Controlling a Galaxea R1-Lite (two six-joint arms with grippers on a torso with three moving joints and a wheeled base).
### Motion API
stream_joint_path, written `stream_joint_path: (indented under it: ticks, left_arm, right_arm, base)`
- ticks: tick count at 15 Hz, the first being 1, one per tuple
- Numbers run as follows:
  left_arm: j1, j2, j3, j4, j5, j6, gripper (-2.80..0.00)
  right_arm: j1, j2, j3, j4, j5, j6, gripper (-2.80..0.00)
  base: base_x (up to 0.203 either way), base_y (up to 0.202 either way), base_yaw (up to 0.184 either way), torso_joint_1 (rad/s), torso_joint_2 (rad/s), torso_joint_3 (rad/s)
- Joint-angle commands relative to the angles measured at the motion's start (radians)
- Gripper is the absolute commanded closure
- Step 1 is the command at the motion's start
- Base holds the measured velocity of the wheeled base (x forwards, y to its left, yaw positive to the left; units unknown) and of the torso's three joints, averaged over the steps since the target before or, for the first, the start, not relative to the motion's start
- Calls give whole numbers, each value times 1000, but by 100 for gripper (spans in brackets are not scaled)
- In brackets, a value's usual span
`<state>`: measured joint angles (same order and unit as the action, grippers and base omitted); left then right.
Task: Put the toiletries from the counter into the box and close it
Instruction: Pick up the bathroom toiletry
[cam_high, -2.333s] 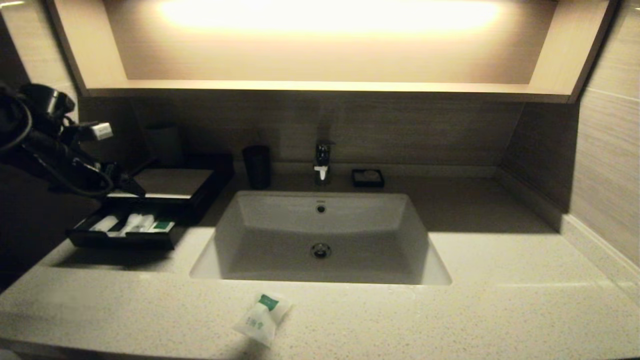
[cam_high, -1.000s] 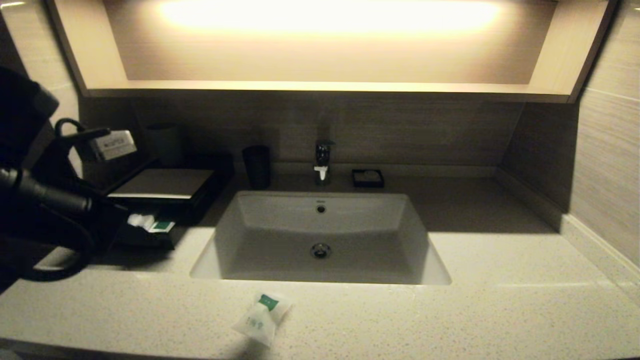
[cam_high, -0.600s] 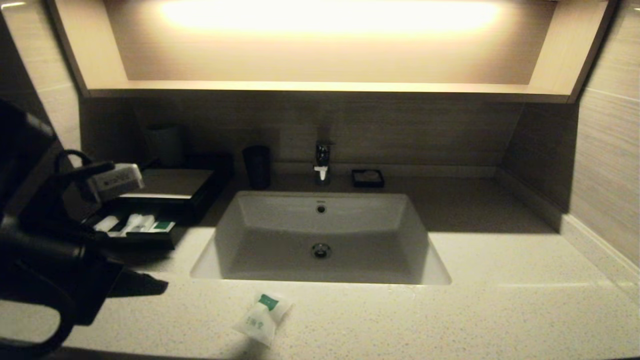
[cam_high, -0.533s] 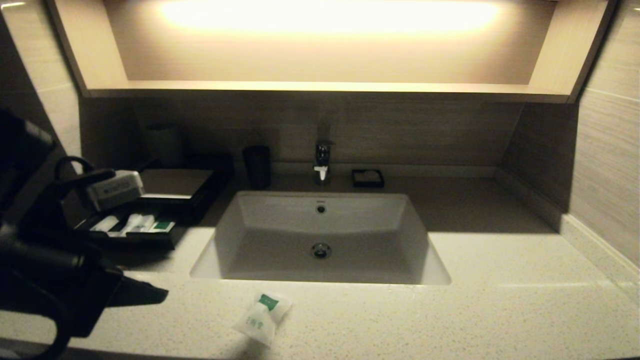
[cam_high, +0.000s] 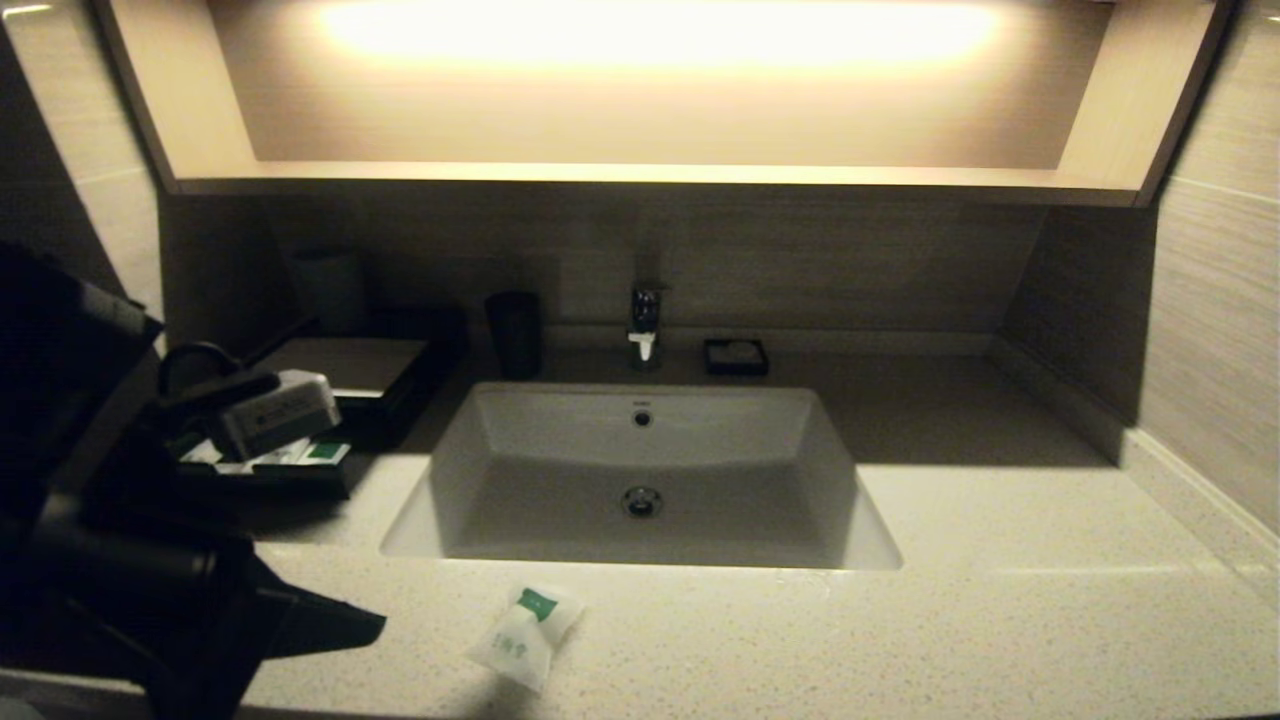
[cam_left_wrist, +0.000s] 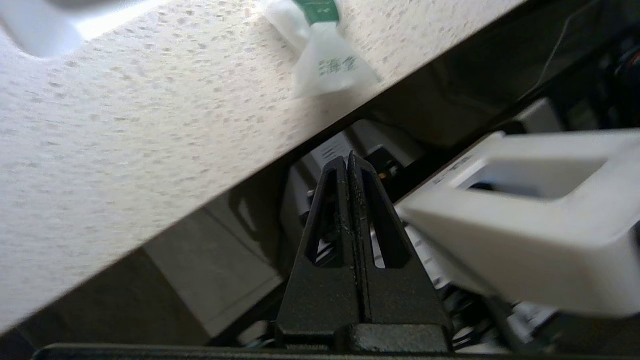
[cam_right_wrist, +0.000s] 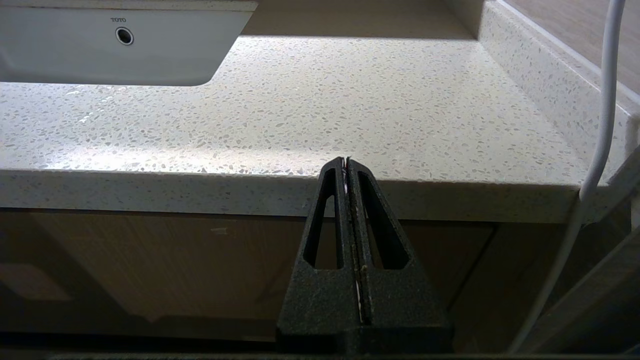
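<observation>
A squarish white pouch with a green label (cam_high: 523, 637) lies on the beige speckled counter (cam_high: 1000, 620), at its front edge before the sink; it also shows in the left wrist view (cam_left_wrist: 327, 65). The black box (cam_high: 345, 362) stands at the back left with its front tray (cam_high: 300, 478) pulled out. White packets with green labels (cam_high: 322, 453) lie in the tray, partly hidden by my left arm. My left gripper (cam_high: 376, 628) (cam_left_wrist: 348, 159) is shut and empty, above the counter's front edge, left of the pouch. My right gripper (cam_right_wrist: 346, 161) is shut, in front of the counter's front edge on the right.
The white sink (cam_high: 640, 470) is set in the middle of the counter, with a faucet (cam_high: 645, 325) behind it. A black cup (cam_high: 513, 333) and a small black soap dish (cam_high: 735, 356) stand by the back wall. A white cable (cam_right_wrist: 602, 125) hangs beside the right gripper.
My left arm has drawn back from the box's tray, toward the counter's front edge, ending left of the pouch. The pouch and the tray have not moved.
</observation>
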<state>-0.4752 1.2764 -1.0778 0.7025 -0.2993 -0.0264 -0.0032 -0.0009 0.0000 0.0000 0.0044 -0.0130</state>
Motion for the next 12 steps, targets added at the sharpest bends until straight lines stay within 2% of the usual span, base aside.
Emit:
stream_joint_path:
  ticks: [1,3,4,12]
  left_arm:
    - [-97,43,-14,-9,101,-77,0]
    - [-180,93,-17,-45,241,-177,0]
    - [-205,104,-18,-51,269,-200,0]
    - [-252,152,-19,-56,296,-210,0]
  right_arm:
    - [0,1,2,0,0,-1,0]
    - [0,1,2,0,0,-1,0]
    - [0,1,2,0,0,-1,0]
    - [0,0,2,0,0,-1,0]
  base:
    - [0,0,0,0,0,0]
    - [0,0,0,0,0,0]
    - [0,0,0,0,0,0]
    - [0,0,0,0,0,0]
